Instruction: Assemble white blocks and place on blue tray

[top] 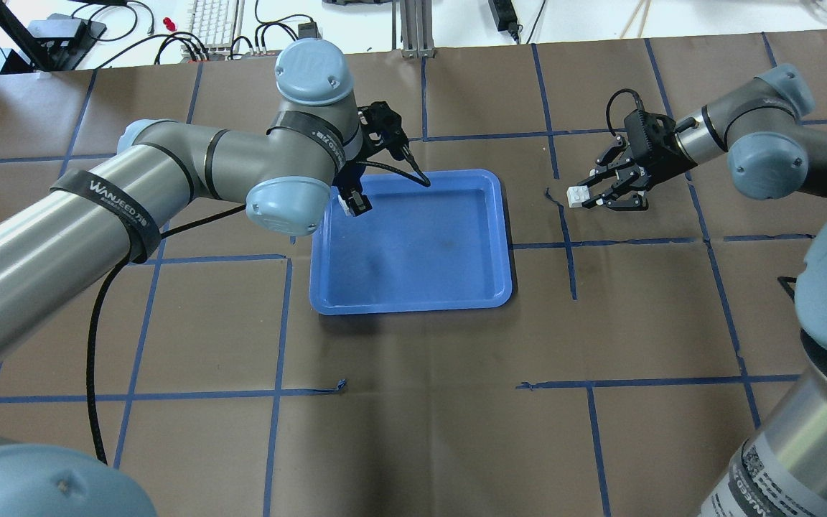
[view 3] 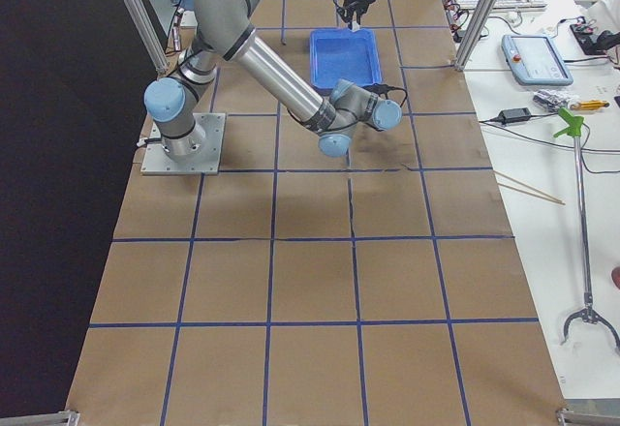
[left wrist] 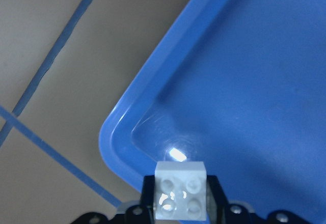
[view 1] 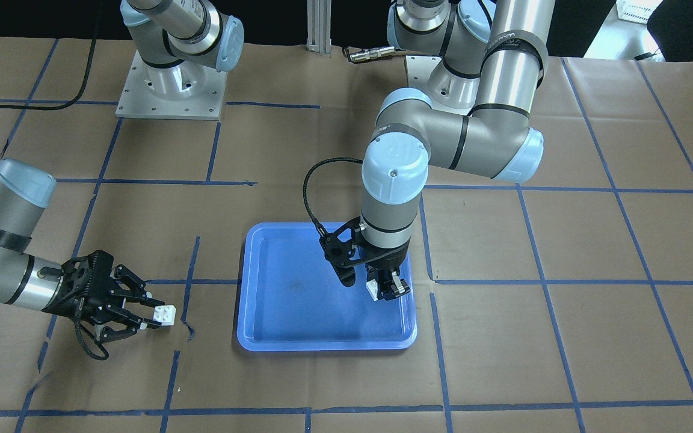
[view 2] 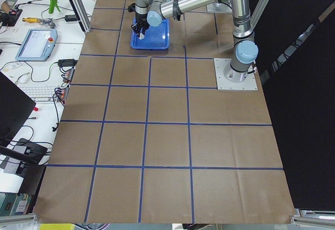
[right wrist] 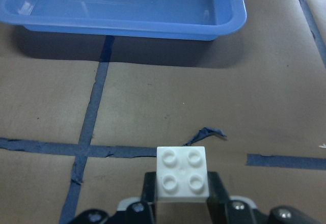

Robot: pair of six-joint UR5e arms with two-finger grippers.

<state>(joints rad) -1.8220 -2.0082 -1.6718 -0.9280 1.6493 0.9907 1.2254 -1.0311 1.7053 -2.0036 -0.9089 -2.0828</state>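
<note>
Left claw is clenched on the left block and hovers over a corner of the tray. Right claw grasps the right block at its tips, low over the table and well apart from the tray, beside a strip of tape.

The step in hand looks like bringing the two blocks together. To join the two blocks instead, the arms should meet with the block faces square to each other and the studs of one facing the hollow of the other. They should then press along one straight line, so nothing twists out of the pinch. Only once the blocks lock should one claw let go.

Right wrist view shows four studs facing the camera, which the wide views blur. Left wrist view shows four rounds on its block, but I cannot tell whether they are studs or sockets. The front and overhead views show how far apart the claws are.
</note>
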